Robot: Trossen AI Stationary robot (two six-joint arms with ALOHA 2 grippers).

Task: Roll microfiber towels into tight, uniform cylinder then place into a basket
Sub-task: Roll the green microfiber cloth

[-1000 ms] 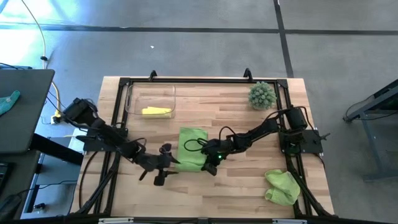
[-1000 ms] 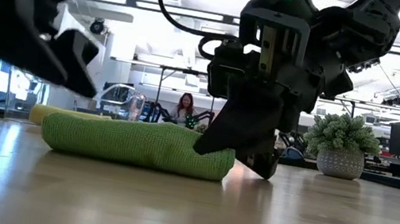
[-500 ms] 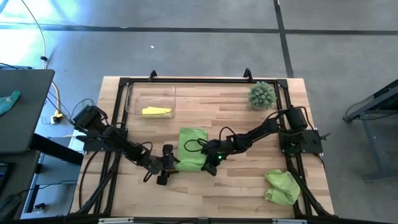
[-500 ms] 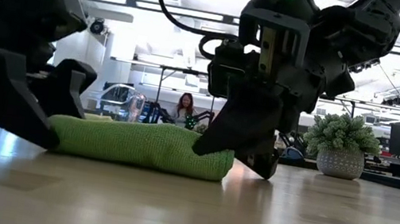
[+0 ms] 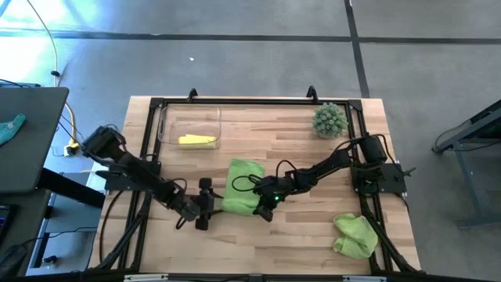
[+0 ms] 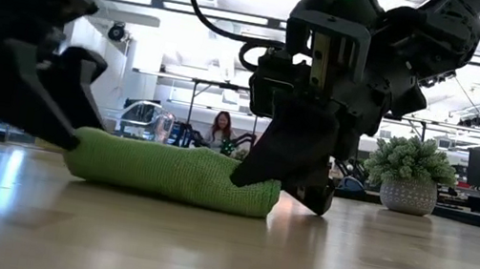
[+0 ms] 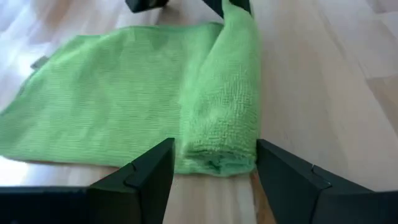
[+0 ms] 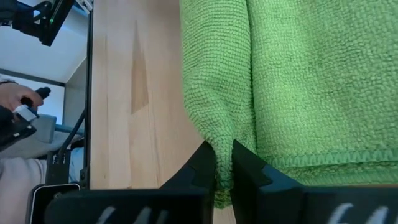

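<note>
Far left, beyond the worktop (image 5: 258,243), stands a dark side desk (image 5: 27,137) with a teal cloth (image 5: 11,127) on it, over grey floor crossed by dark lines. The worktop is pale wood in plank-like strips, framed by a black rail.

Toward its far left corner sits the basket (image 5: 210,117), clear plastic, with the pale yellow towel (image 5: 196,140) inside it. In front of it the left pincer (image 5: 204,204) lies low on the wood with its fingers (image 7: 146,177) apart, straddling the left end of the rolled edge of the green towel (image 5: 242,186) (close beside it on either side; whether they touch I cannot tell). That towel lies mid-worktop, partly rolled along its near edge, the rest spread flat.

At the roll's right end the right pincer (image 5: 266,210) is clamped on a fold of the cloth, its fingertips (image 8: 202,163) nearly together with green fabric pinched between.

Further right, a spiky green plant (image 5: 329,120) in a pot stands by the far right corner, and a second green towel (image 5: 354,236) lies crumpled at the near right corner.

Level across the worktop, the room behind is a bright office hall with ceiling strip lights, monitors, and a seated person (image 6: 220,130) in the distance.
</note>
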